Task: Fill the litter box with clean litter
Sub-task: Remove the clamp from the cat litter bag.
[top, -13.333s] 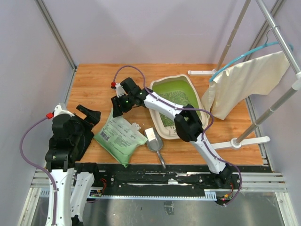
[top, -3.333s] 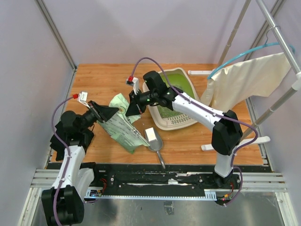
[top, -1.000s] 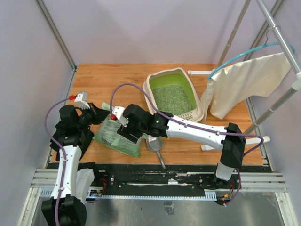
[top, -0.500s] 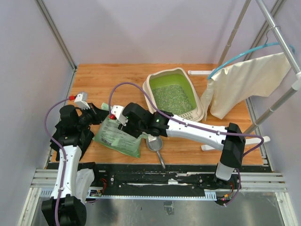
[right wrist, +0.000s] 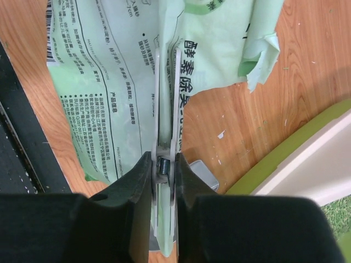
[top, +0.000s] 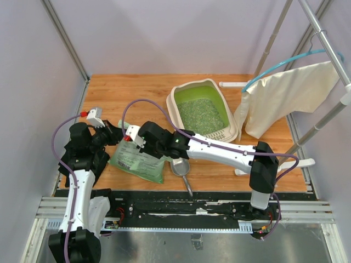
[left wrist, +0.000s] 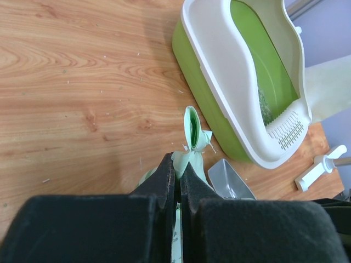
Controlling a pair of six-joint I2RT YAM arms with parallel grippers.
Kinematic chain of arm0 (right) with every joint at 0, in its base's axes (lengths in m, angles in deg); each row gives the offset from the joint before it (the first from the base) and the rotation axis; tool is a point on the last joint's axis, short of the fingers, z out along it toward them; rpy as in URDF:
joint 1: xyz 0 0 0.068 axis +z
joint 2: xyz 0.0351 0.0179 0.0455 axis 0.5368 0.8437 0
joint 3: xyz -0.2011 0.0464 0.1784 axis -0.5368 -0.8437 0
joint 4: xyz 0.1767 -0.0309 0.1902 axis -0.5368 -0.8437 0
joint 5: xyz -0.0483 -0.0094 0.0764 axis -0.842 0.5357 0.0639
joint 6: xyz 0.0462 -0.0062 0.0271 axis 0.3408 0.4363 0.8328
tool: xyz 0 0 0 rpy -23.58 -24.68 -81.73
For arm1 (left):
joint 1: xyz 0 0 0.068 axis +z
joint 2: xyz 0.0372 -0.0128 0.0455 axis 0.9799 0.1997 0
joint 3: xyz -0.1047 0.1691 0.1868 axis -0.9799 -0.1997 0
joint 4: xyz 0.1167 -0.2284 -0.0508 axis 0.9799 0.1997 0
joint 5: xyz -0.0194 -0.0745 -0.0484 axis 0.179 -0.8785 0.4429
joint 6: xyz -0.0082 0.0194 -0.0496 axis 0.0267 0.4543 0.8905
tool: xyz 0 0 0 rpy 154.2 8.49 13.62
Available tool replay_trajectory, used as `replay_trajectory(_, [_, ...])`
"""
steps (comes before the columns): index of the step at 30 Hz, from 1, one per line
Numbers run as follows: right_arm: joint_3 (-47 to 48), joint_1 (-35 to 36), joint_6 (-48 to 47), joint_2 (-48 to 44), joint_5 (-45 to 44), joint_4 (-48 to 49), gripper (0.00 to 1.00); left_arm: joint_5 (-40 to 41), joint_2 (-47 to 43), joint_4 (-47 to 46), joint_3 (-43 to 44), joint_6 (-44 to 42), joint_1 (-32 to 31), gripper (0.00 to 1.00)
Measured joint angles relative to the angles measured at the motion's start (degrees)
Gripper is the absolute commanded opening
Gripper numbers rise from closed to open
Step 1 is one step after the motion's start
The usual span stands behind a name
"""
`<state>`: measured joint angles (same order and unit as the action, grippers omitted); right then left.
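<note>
The right gripper is seen closed on a white clip, with its two black fingers pressed against the clip's sides right at a small metal spring. The clip is stretched lengthwise over a light green printed bag; whether it bites the film or only lies on it cannot be told. On the bag, large black Chinese characters are printed sideways, 除臭 being legible among them. Columns of fine black Chinese print are set beside them but are too small to be read, and a barcode is placed at the corner. The left gripper is shut on a gathered edge of the same bag, a twisted green tip being left standing just beyond its fingers. From above, the bag is seen lying on the wooden table beneath the right gripper, the left gripper being at its far left corner. A metal scoop is laid just to the right of the bag. The litter box is set further back and to the right, apart from the bag, and clean litter is spread across its green floor.
</note>
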<state>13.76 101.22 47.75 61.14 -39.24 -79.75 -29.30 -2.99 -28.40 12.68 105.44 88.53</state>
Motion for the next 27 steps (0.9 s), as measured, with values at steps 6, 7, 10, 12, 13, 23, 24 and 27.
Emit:
replay_trajectory(6, [0.5,0.1,-0.1,-0.7,-1.0,-0.3,0.04,0.2,-0.3,0.1,0.0,0.0,0.0,0.01])
replay_trajectory(7, [0.5,0.1,-0.1,-1.0,-1.2,-0.4,0.04,0.2,-0.4,0.1,0.0,0.0,0.0,0.01])
replay_trajectory(10, [0.5,0.2,-0.1,-2.8,-1.9,-1.0,0.04,0.3,-0.6,0.1,0.0,0.0,0.0,0.00])
replay_trajectory(12, [0.2,0.4,-0.1,-4.7,-3.4,-1.3,0.05,0.3,-0.6,0.1,0.0,0.0,0.0,0.01])
replay_trajectory(13, [-0.1,0.4,0.0,-5.7,-4.0,-1.5,0.05,0.4,-0.7,0.2,0.0,0.0,0.0,0.01])
replay_trajectory(23, [-18.8,0.4,10.5,-24.7,-10.3,-2.6,0.06,0.4,-2.1,0.5,0.0,0.0,0.0,0.01])
replay_trajectory(24, [-22.1,0.4,13.0,-27.1,-10.8,-3.0,0.07,0.3,-2.3,0.5,0.0,0.1,0.0,0.00])
replay_trajectory(27, [-31.5,-0.2,20.3,-33.4,-11.5,-4.1,0.08,0.3,-2.7,0.5,0.0,0.5,-0.1,0.01])
